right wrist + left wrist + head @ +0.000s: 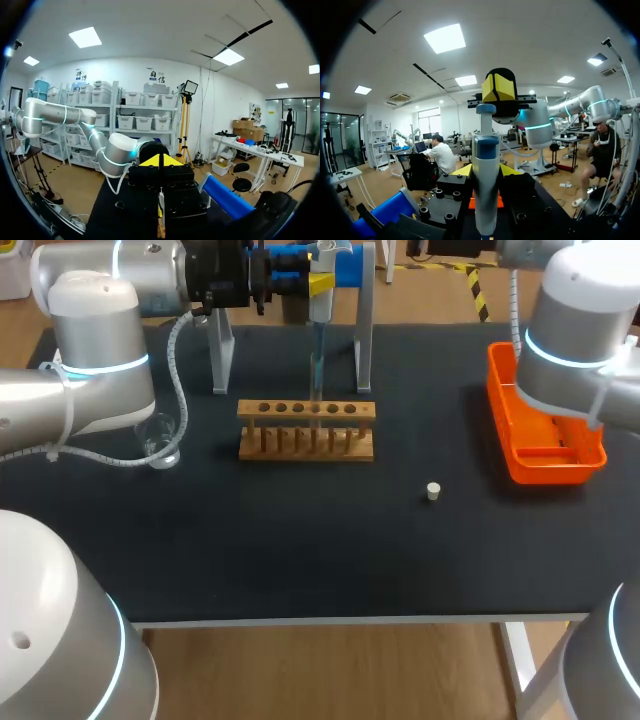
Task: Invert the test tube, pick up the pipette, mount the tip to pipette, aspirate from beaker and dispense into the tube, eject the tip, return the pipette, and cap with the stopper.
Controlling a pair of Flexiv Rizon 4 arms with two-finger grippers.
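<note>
**Left arm.** The left gripper is at 12 o'clock from the wooden rack, high over the far side of the table. Its two yellow tips pinch the pipette from both sides. In the left wrist view the tips show on either side of the pipette body. The pipette hangs upright, tip down, between the legs of the grey stand.

**Test tube.** The test tube stands upright in a hole just right of the rack's middle, directly under the pipette. The tip's lower end meets the tube mouth, but how far it enters cannot be told.

**Right arm.** The right arm is over the orange tray, at 3 o'clock from the rack. The head view shows the right gripper only in part, cut off by the top edge. In the right wrist view its yellow tips are pressed together with nothing between them.

**Other items on the table:**
- Beaker – at 9 o'clock from the rack, well apart from it and close under the left arm's cable.
- Stopper – at 4 o'clock from the rack, alone on the dark mat between the rack and the tray, touching neither.
</note>
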